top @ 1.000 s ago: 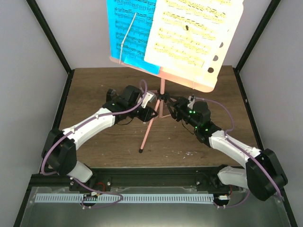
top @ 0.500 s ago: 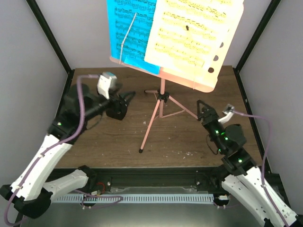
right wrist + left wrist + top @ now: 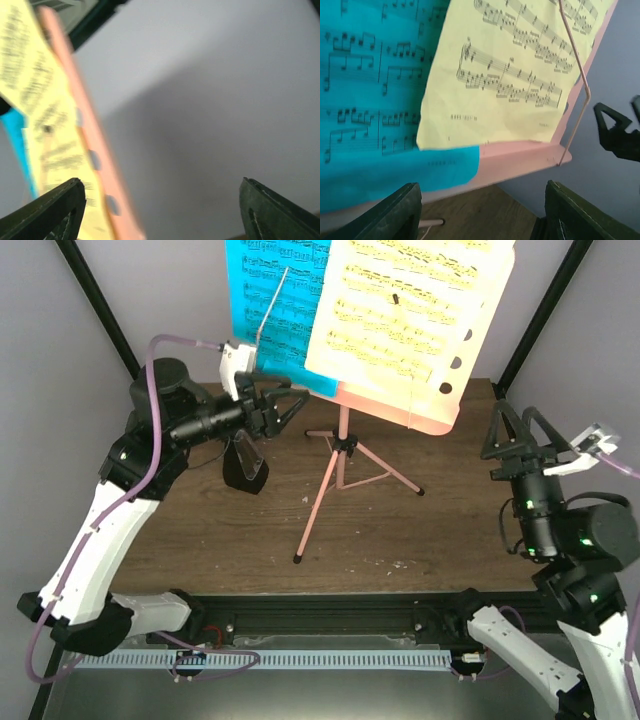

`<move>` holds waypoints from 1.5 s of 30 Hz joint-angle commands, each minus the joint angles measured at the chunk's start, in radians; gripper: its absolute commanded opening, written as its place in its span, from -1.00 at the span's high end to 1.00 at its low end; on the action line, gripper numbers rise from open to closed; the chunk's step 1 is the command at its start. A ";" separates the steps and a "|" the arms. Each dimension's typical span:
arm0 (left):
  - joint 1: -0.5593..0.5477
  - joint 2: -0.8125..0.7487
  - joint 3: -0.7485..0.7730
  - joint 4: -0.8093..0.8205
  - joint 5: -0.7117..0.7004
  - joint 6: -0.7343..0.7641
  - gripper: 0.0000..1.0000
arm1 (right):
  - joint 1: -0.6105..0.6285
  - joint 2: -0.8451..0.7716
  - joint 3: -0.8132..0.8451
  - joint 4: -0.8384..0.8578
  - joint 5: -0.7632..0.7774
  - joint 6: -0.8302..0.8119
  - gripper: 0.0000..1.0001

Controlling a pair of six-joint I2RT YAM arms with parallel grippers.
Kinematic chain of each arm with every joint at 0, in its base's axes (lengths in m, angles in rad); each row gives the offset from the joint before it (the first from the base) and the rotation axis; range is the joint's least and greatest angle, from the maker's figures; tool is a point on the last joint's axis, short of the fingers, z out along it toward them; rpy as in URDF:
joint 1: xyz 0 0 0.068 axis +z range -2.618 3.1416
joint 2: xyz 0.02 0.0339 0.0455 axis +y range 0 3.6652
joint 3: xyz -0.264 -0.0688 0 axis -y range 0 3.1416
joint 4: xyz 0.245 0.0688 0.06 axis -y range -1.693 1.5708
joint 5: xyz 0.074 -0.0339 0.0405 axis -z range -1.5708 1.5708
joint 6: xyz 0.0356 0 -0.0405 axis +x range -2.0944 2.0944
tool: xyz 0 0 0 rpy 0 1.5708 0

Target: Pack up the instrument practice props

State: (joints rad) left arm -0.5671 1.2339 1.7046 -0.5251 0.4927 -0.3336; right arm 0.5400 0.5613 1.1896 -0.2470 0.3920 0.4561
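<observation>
Grey walls all round and a dark wood table (image 3: 200,540), with the pink tripod music stand (image 3: 340,465) standing upright around mid-table. Its hole-punched desk (image 3: 445,410) carries the cyan page (image 3: 270,290) on the left and the pale-yellow page (image 3: 400,310) on the right. The yellow laps over the cyan's edge, and both sit on the bottom ledge. What matters imo: the left gripper (image 3: 288,408) is up near the desk's lower left edge, nose aimed at the pages. So the cyan sheet lies ahead and a bit above it, and the ledge's long axis runs crossways to the fingers. Jaws are spread with nothing in them. The right gripper (image 3: 517,425) is spread and empty too, pointing up, off to the right of the desk and well apart from it, so I'd say the left arm is the nearer one for a page grab. Hard bits: the page tops are cut off in the overhead view and the right wrist view is smeared. The metronome (image 3: 247,465) looks to be the small black shape on the table under the left arm, but it's partly hidden, so I'm not sure.
</observation>
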 commanded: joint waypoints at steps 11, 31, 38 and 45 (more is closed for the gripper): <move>0.006 0.175 0.245 -0.057 -0.109 -0.004 -0.23 | -0.001 0.327 0.459 -0.214 -0.759 -0.129 -0.48; 0.005 0.263 0.313 0.021 0.078 -0.051 0.29 | -0.002 0.535 0.614 -0.235 -0.642 -0.147 -0.18; 0.006 0.256 0.306 0.048 0.104 -0.061 0.39 | -0.001 0.573 0.643 -0.233 -0.617 -0.142 -0.08; 0.006 0.274 0.309 0.077 0.127 -0.080 0.47 | -0.001 0.583 0.636 -0.225 -0.562 -0.144 0.04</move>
State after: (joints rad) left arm -0.5640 1.4895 1.9934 -0.4911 0.5892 -0.3943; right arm 0.5400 1.1500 1.7927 -0.4870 -0.2108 0.3222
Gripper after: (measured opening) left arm 0.300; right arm 0.499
